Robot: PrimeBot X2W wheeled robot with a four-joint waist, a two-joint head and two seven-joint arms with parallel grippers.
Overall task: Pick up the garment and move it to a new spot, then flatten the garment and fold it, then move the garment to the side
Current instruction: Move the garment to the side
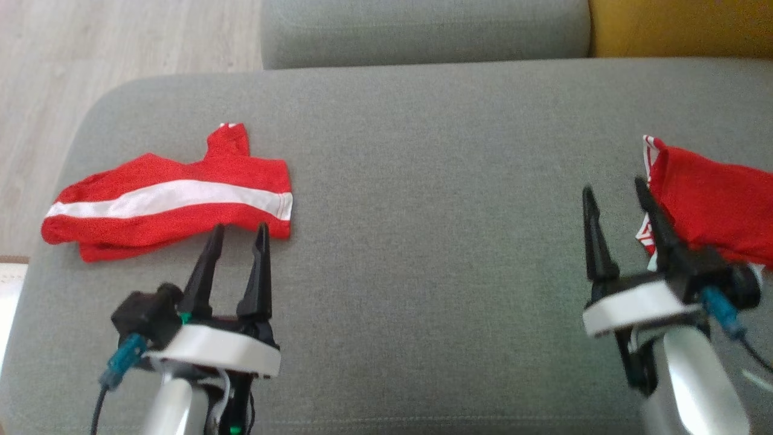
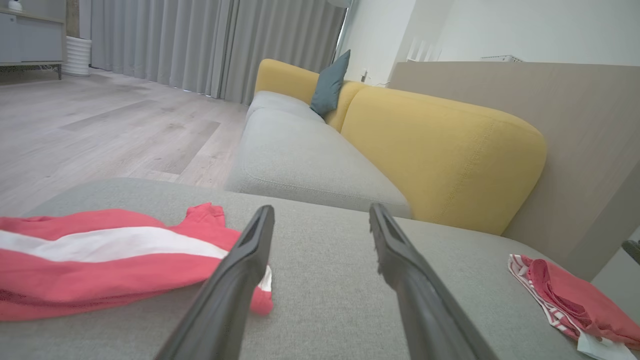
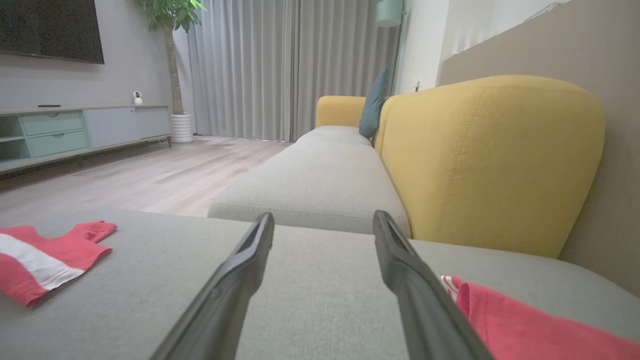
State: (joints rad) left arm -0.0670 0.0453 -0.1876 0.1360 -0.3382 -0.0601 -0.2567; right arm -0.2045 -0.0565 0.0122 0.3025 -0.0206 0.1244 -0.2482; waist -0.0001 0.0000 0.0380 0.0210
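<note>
"Head view first: what's lying on the grey sofa seat?"

"Two red pieces. A striped red garment, with a white band running across it, lies spread out at nine o'clock. A folded red garment with white-striped trim sits at three o'clock, well apart from the first."

"And the arms?"

"The left gripper is at seven o'clock, fingers spread with nothing between them. Its tips point to twelve and reach the near edge of the striped piece. The right gripper is at four o'clock, also spread wide and empty."

"Is that one touching the folded piece?"

"From above, its outer finger crosses the cloth's edge. In the right wrist view the cloth lies just beside that finger, at four o'clock. Whether they meet, I can't tell."

"What's behind?"

"A second grey cushion at twelve o'clock, a yellow backrest at one and pale wood floor at eleven."
</note>
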